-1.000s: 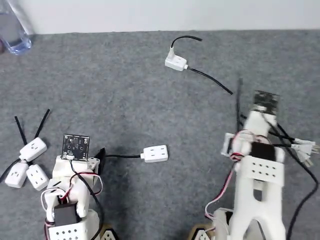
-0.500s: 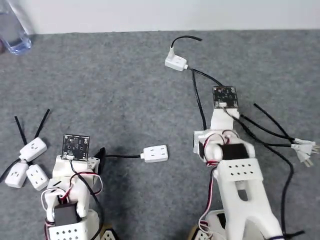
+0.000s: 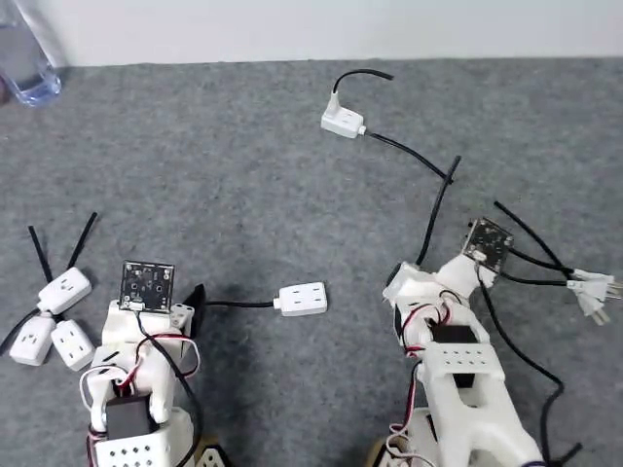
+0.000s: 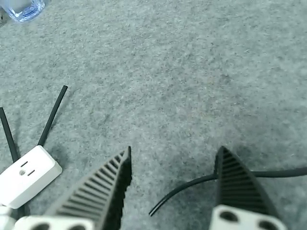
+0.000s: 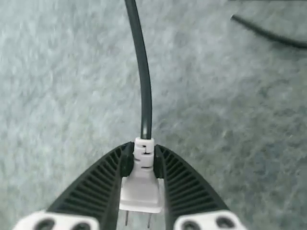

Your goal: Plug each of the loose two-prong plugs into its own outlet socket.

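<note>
My right gripper (image 5: 143, 148) is shut on a white two-prong plug (image 5: 141, 184), prongs toward the camera, its black cord (image 5: 139, 72) running away over the mat. From above, that cord (image 3: 438, 209) stretches from the right arm toward the far socket (image 3: 343, 122), which has a plug in it. A free white socket (image 3: 302, 299) lies mid-table, its cord leading to my left gripper (image 3: 195, 300). My left gripper (image 4: 175, 151) stands open above the mat, that black cord (image 4: 192, 184) passing between its fingers. Three sockets (image 3: 65, 289) cluster at the left.
Loose plugs (image 3: 592, 287) with black cords lie at the right edge beside the right arm. A clear glass (image 3: 24, 63) stands at the far left corner. Grey mat (image 3: 214, 185) covers the table; a white wall bounds the far edge.
The right arm, holding its plug, swung left and farther out, then back right and nearer; the cord followed. The left arm stayed still.
</note>
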Tool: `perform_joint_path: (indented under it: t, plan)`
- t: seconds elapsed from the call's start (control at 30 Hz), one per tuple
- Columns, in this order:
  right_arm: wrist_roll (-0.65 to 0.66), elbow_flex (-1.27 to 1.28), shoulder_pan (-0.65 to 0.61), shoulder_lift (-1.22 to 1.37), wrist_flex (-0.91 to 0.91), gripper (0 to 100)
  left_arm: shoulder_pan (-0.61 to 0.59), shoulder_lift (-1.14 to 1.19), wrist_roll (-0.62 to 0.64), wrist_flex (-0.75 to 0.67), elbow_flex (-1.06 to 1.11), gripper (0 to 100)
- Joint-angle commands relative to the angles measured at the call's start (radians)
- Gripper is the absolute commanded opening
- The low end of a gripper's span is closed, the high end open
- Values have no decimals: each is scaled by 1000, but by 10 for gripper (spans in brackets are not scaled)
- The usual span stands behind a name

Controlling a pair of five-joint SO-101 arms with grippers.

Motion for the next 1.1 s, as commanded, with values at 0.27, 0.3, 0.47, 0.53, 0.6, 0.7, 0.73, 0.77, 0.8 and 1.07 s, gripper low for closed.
perform_joint_path:
  t: [0.27, 0.3, 0.47, 0.53, 0.6, 0.7, 0.73, 0.77, 0.8, 1.07]
  plan:
    - [95, 61, -82, -12, -77, 512, 6, -8, -11, -23, -4, 265]
    - [95, 71, -93, -12, -77, 575, 6, -8, -11, -23, -4, 265]
    - [161, 32, -102, -22, -35, 652, 6, -8, -11, -23, -4, 265]
    - [195, -28, -81, -53, 82, 608, 6, -8, -11, -23, -4, 265]
    - [199, -109, -53, -101, 240, 522, 6, -8, -11, -23, -4, 265]
    - [221, -270, 10, -194, 490, 366, 6, -8, -11, -25, -4, 265]
    - [236, -322, 30, -226, 558, 314, 6, -8, -11, -25, -4, 265]
    - [255, -367, 50, -259, 610, 263, 6, -8, -11, -25, -4, 265]
    - [279, -399, 67, -283, 648, 214, 6, -8, -11, -25, -4, 265]
    - [910, -212, 113, -430, 573, 43, 6, -8, -11, -21, -4, 265]
